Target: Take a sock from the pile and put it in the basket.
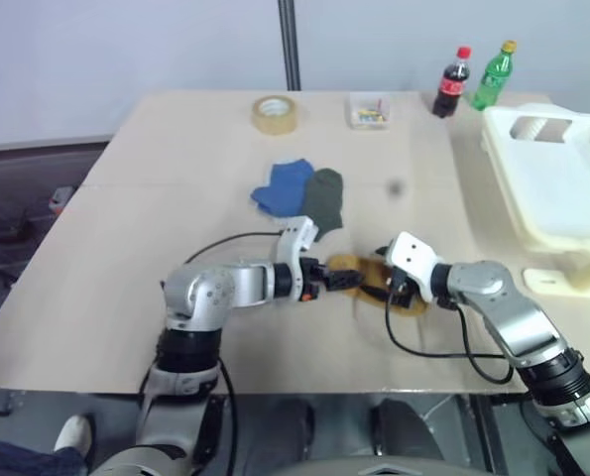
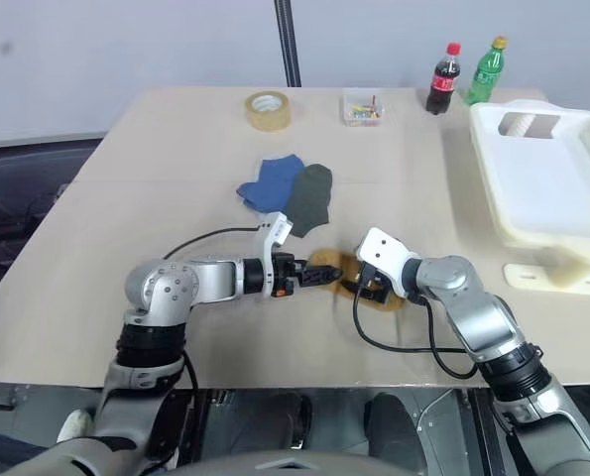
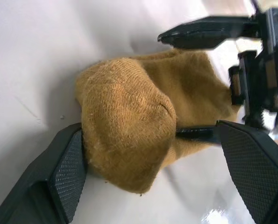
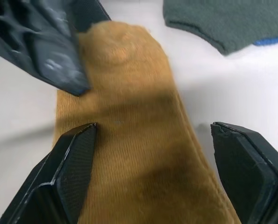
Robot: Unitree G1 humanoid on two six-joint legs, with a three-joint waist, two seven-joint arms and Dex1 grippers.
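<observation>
A mustard yellow sock [image 1: 349,270] lies on the table, apart from the pile [image 1: 302,193] of a blue and a dark grey-green sock behind it. My left gripper [image 3: 153,135] is open, with the sock's bunched end between its fingers [image 3: 68,172] and resting against one of them. From the other side, my right gripper [image 4: 153,140] stands open over the flat part of the sock [image 4: 129,154]. The two grippers face each other closely near the table's front. The white basket [image 1: 552,188] sits at the far right.
At the back of the table stand a tape roll [image 1: 275,114], a small clear box [image 1: 370,109], a cola bottle [image 1: 453,82] and a green bottle [image 1: 493,75]. Black cables trail from both wrists across the table.
</observation>
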